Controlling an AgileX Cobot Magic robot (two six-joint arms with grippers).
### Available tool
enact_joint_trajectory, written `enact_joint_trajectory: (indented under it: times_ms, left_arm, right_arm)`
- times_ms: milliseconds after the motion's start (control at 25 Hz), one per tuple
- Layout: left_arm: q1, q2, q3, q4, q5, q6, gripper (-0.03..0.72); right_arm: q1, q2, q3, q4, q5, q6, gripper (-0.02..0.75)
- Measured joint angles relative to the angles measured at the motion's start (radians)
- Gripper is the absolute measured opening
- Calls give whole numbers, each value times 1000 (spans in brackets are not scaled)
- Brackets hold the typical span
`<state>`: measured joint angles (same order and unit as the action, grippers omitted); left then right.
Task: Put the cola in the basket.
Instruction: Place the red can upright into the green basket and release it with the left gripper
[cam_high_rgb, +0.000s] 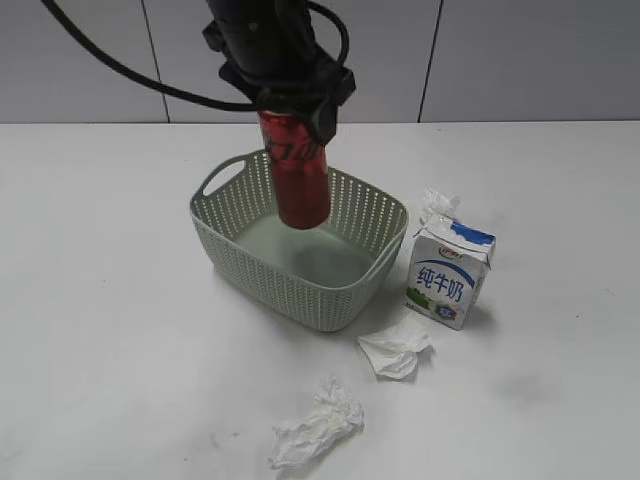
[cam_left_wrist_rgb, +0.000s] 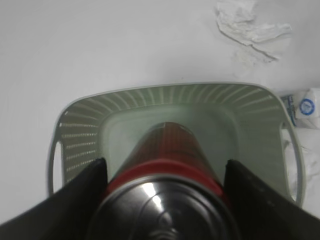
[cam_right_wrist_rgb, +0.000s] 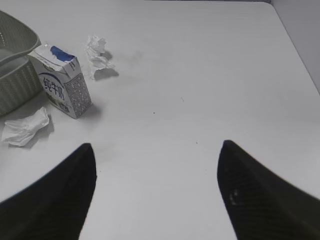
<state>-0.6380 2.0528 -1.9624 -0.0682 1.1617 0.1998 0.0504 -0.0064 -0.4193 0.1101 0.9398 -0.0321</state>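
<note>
Exterior view: cola (cam_high_rgb: 301, 180) clamped near its top by left gripper (cam_high_rgb: 290, 95), long axis close to upright with a slight lean, lower end hanging inside the rim of basket (cam_high_rgb: 300, 292), still well clear of the floor; exact height hard to judge from this angle. Milk carton (cam_high_rgb: 450, 275) just beside the basket's right wall, three crumpled tissues (cam_high_rgb: 396, 350) on the table (cam_high_rgb: 100, 300) nearby, none in the path. Right arm not visible here.

Left wrist view: silver top of cola (cam_left_wrist_rgb: 165, 200) between the two dark fingers (cam_left_wrist_rgb: 82, 200), jaws closed against its sides; red body pointing straight down toward the bare floor of basket (cam_left_wrist_rgb: 80, 140), roughly centred between the walls. Remaining move judged a vertical lowering, then release.

Right wrist view: right gripper (cam_right_wrist_rgb: 155, 190) spread wide, holding nothing, over bare table well apart from basket (cam_right_wrist_rgb: 20, 75); carton between. Left arm clearly the nearer.
</note>
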Motion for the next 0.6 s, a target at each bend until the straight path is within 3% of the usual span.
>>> enact_joint_trajectory:
  times_ms: [600]
  left_arm:
    - [-1,154,6,0,-41,0,529]
  right_arm:
    - [0,0,0,0,0,0,572]
